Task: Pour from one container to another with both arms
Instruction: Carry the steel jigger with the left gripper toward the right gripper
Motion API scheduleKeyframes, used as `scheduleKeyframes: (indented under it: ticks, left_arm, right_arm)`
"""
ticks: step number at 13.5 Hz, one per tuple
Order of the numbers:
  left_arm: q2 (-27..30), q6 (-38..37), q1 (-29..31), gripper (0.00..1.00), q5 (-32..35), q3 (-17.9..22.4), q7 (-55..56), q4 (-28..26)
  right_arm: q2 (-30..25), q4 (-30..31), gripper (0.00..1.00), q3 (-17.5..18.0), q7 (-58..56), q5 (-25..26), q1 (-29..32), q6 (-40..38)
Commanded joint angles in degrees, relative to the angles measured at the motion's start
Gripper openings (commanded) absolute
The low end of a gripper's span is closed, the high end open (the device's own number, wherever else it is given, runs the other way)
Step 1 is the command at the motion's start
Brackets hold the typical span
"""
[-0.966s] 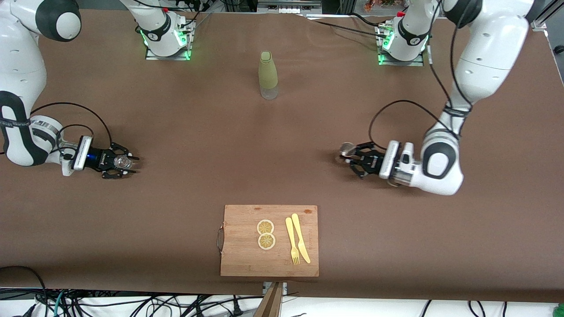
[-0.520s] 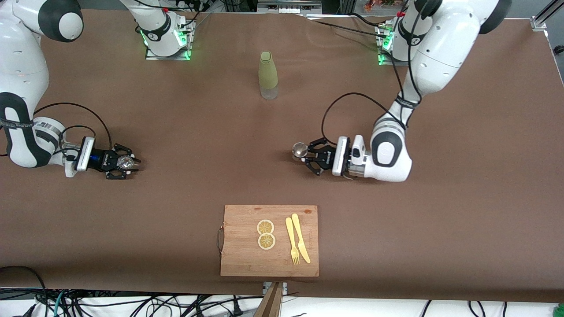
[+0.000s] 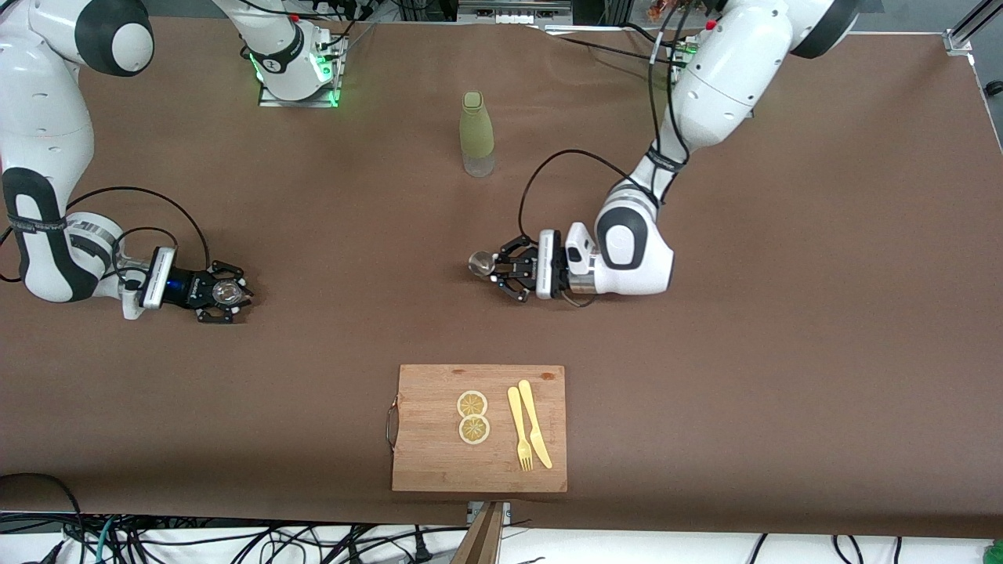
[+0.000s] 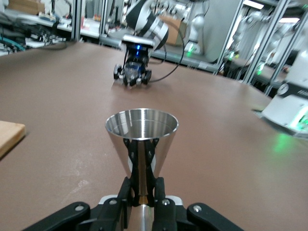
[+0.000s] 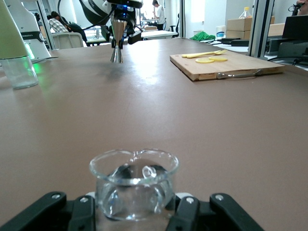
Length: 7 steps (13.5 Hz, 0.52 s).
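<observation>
My left gripper [image 3: 494, 269] is shut on the narrow waist of a steel cone-shaped measuring cup [image 3: 479, 262], held upright and low over the middle of the table. In the left wrist view the cup [image 4: 141, 137] rises between the gripper's black fingers [image 4: 127, 190] with its mouth open upward. My right gripper [image 3: 222, 295], toward the right arm's end of the table, is shut on a small clear glass cup [image 3: 228, 291]. In the right wrist view the glass [image 5: 133, 185] sits between the fingers [image 5: 184, 211].
A pale green bottle [image 3: 476, 133] stands upright between the two arm bases. A wooden cutting board [image 3: 427, 454] lies near the table's front edge, with two lemon slices [image 3: 472, 417], a yellow fork [image 3: 519, 429] and a knife [image 3: 534, 423] on it.
The left arm has carried the steel cup from its own end toward the middle of the table. The right gripper has closed round the glass cup and shifted slightly.
</observation>
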<state>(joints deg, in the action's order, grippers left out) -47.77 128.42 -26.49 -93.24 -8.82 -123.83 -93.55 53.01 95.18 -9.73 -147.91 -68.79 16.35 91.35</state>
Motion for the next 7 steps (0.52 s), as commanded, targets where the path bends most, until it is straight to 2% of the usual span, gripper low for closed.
scheduleKeyframes:
  ticks: [1, 4, 7]
  left_arm:
    - [-1.80, 4.20, -4.34, 0.00, -2.73, 1.17, 3.50, 4.15]
    - [-4.07, 4.47, -7.16, 0.00, -2.83, 3.01, 7.89, 8.19]
    - [-6.37, 7.11, -8.48, 0.00, -3.18, 3.19, 9.39, 12.42]
  right_arm:
    - [0.69, -2.71, 0.18, 0.50, 1.56, -1.09, -0.26, -1.61]
    - [0.60, -5.43, 0.18, 3.13, 6.04, -1.09, -0.53, -2.58]
    - [0.60, -9.38, 0.18, 5.33, 11.13, -1.35, -2.19, -1.53]
